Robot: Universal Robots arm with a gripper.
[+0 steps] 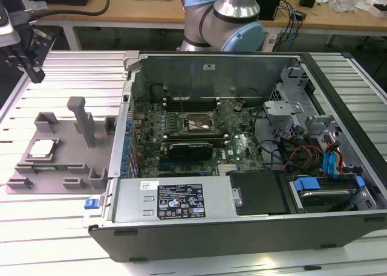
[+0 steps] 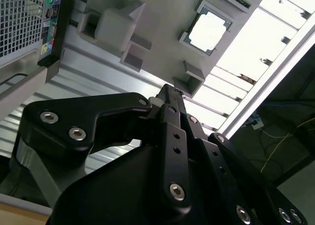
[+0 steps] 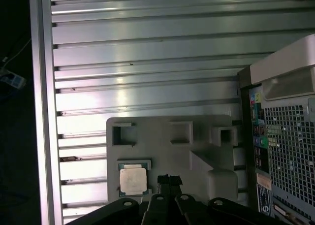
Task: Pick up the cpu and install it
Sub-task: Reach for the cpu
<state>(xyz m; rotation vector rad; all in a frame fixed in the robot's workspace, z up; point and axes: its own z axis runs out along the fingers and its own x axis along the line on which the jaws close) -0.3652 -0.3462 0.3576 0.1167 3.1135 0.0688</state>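
Approach step, pre-pick. Claw [image 3: 170, 179] looks closed & empty, hovering above the grey fixture [image 3: 167, 151] on the table [image 3: 147, 48]. Cpu [image 3: 133, 180] lies flat in its fixture pocket below the claw, just off to one side of the tips, no contact. Imo the pick needs jaws opened & centred over it.

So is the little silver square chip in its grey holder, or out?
In. The small silver-topped square chip lies flat in a pocket of the big grey plastic fixture.
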